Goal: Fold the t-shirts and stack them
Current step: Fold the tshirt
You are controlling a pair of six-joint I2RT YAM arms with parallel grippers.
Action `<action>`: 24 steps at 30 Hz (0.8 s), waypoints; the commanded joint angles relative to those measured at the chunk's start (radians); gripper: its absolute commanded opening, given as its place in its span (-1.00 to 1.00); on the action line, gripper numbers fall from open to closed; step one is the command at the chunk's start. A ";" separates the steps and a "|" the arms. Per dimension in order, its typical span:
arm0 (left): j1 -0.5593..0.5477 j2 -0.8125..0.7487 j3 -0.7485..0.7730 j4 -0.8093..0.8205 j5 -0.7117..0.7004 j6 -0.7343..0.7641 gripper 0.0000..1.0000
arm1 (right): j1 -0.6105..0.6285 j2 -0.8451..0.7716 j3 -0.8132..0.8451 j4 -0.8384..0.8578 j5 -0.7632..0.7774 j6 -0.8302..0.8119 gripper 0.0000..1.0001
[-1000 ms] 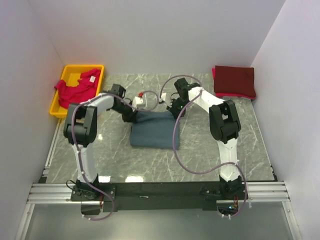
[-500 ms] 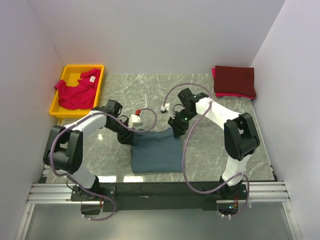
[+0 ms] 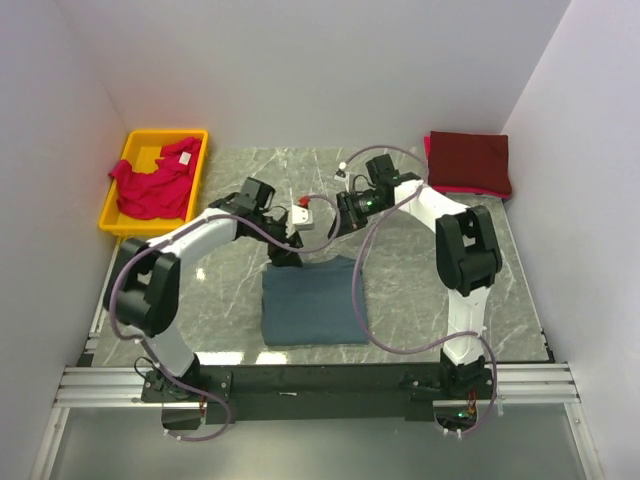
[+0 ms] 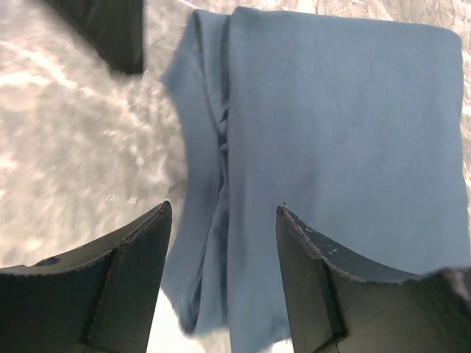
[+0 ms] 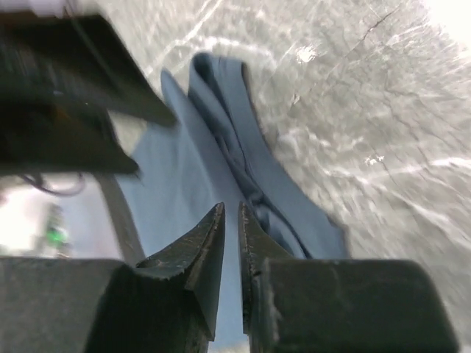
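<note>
With your left claw (image 4: pixel 224 213) spread and right claw (image 5: pixel 230 213) clenched empty, swing low and you may unfold the blue shirt (image 3: pixel 310 300).

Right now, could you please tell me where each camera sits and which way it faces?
Top external: above and behind the arms, looking down on the grey marble table and folded slate blue-grey cloth t-shirt; both arms show.
Left wrist: on the left arm, looking down between its open jaws at the shirt.
Right wrist: on the right arm, looking down past its nearly shut jaws at the shirt's layered edge.
Shared: all three show that shirt.
</note>
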 commanded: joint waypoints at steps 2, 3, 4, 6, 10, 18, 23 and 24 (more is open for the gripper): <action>-0.057 0.067 0.041 0.076 0.032 -0.057 0.27 | 0.015 0.050 -0.025 0.236 -0.098 0.314 -0.63; -0.065 0.082 0.038 0.082 0.029 -0.058 0.26 | 0.017 0.064 -0.035 0.279 -0.106 0.336 -0.66; -0.071 0.090 0.029 0.100 0.026 -0.066 0.26 | 0.022 0.071 -0.043 0.299 -0.107 0.356 -0.67; -0.085 0.113 0.021 0.108 0.007 -0.066 0.25 | 0.025 0.100 -0.052 0.339 -0.115 0.402 -0.70; -0.098 0.156 0.037 0.108 -0.004 -0.074 0.22 | 0.035 0.157 -0.063 0.384 -0.136 0.462 -0.74; -0.130 0.246 0.130 -0.028 -0.014 -0.038 -0.01 | 0.048 0.209 -0.088 0.456 -0.173 0.545 -0.78; -0.140 0.222 0.104 -0.039 -0.014 -0.009 -0.39 | 0.048 0.217 -0.095 0.451 -0.182 0.537 -0.79; -0.142 0.220 0.103 -0.054 -0.013 0.003 -0.44 | 0.048 0.219 -0.098 0.453 -0.186 0.537 -0.79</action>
